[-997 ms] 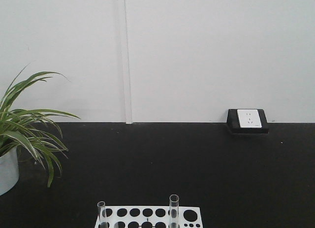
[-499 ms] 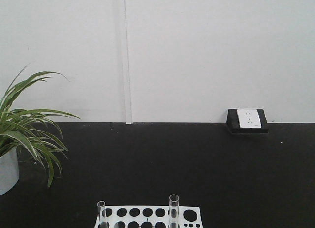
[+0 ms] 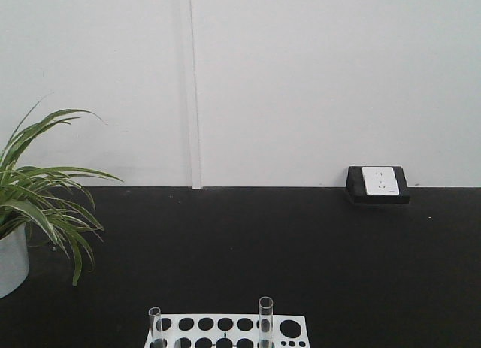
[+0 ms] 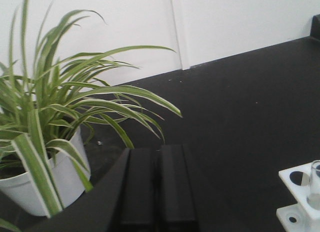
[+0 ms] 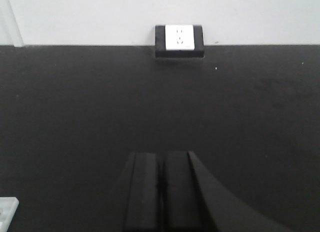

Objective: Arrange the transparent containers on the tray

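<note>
Finds left test tube (image 3: 155, 327) and right test tube (image 3: 264, 319) upright in holes of the white rack (image 3: 235, 318), well apart, at the near edge of the black table (image 3: 301, 250). Finds left gripper (image 4: 159, 157) pressed closed on nothing, near the potted plant (image 4: 55, 122) at left. Finds right gripper (image 5: 161, 159) likewise closed and empty, facing the far wall socket (image 5: 179, 37).
</note>
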Controlling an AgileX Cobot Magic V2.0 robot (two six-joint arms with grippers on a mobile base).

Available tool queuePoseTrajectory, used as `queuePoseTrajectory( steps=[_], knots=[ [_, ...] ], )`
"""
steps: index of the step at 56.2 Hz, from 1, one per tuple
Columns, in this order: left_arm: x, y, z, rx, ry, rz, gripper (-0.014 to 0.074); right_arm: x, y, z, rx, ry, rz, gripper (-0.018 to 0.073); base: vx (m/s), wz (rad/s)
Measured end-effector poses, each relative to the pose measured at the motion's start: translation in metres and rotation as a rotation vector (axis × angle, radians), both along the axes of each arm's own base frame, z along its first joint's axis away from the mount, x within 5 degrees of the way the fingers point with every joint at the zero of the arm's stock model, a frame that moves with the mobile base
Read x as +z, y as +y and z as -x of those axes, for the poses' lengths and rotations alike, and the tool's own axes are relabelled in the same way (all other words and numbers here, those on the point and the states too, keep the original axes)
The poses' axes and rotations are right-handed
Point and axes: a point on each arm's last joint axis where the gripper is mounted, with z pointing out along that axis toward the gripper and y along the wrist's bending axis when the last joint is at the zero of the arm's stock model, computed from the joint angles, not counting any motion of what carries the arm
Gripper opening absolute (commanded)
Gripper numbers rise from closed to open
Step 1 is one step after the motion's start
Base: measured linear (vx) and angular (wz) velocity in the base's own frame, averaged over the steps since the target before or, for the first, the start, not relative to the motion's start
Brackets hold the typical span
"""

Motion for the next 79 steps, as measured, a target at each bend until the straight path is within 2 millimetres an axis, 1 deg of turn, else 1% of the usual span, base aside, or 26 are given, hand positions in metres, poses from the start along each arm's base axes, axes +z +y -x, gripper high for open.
queuePoseTrajectory(
  steps=[7, 11, 15, 19, 20, 23, 27, 35, 39, 43, 52, 61, 67, 73, 79],
  knots=[
    [-0.005, -0.004, -0.014, -0.027, -0.013, 0.006, 0.0399, -0.003, 0.0, -0.004, 0.0, 0.022, 0.0, 0.0421, 0.0, 0.0],
    [-0.007, -0.008, -0.023, -0.047, -0.028, 0.012, 0.0415, -0.005, 0.0, -0.005, 0.0, 0.031, -0.002, 0.0464, 0.0, 0.0],
    [-0.014, -0.011, -0.031, -0.07, -0.04, 0.019, 0.0418, -0.006, 0.0, -0.007, -0.001, 0.041, -0.011, 0.0487, 0.0, 0.0],
    [-0.023, -0.015, -0.036, -0.098, -0.048, 0.027, 0.0418, -0.008, 0.001, -0.009, -0.003, 0.05, -0.027, 0.0491, 0.0, 0.0],
    [-0.03, -0.017, -0.037, -0.109, -0.038, 0.029, 0.0418, -0.009, 0.001, -0.01, -0.004, 0.054, -0.032, 0.0491, 0.0, 0.0],
    [-0.039, -0.021, -0.039, -0.135, -0.031, 0.038, 0.0418, -0.01, 0.001, -0.011, -0.006, 0.061, -0.046, 0.0491, 0.0, 0.0],
    [-0.056, -0.028, -0.038, -0.171, 0.006, 0.059, 0.0418, -0.011, 0.001, -0.013, -0.007, 0.064, -0.054, 0.0491, 0.0, 0.0],
    [-0.09, -0.047, -0.036, -0.26, 0.114, 0.083, 0.0419, -0.009, 0.001, -0.014, -0.005, 0.038, -0.058, 0.0491, 0.0, 0.0],
    [-0.102, -0.058, -0.037, -0.322, 0.15, 0.077, 0.0419, -0.008, 0.001, -0.014, -0.003, 0.025, -0.058, 0.0491, 0.0, 0.0],
    [-0.111, -0.069, -0.04, -0.38, 0.161, 0.073, 0.0419, -0.007, 0.001, -0.014, -0.003, 0.021, -0.058, 0.0491, 0.0, 0.0],
    [-0.129, -0.082, -0.05, -0.439, 0.163, 0.121, 0.0434, -0.007, 0.001, -0.014, -0.003, 0.02, -0.058, 0.0491, 0.0, 0.0],
    [-0.146, -0.087, -0.059, -0.427, 0.179, 0.182, 0.0474, -0.007, 0.001, -0.014, -0.003, 0.02, -0.057, 0.0491, 0.0, 0.0],
    [-0.154, -0.089, -0.063, -0.43, 0.183, 0.201, 0.0478, -0.007, 0.001, -0.014, -0.002, 0.02, -0.056, 0.0491, 0.0, 0.0],
    [-0.157, -0.09, -0.068, -0.424, 0.18, 0.217, 0.0478, -0.007, 0.001, -0.014, -0.002, 0.02, -0.055, 0.0491, 0.0, 0.0],
    [-0.154, -0.093, -0.078, -0.413, 0.155, 0.235, 0.0478, -0.007, 0.001, -0.014, -0.002, 0.02, -0.054, 0.0491, 0.0, 0.0]
  ],
)
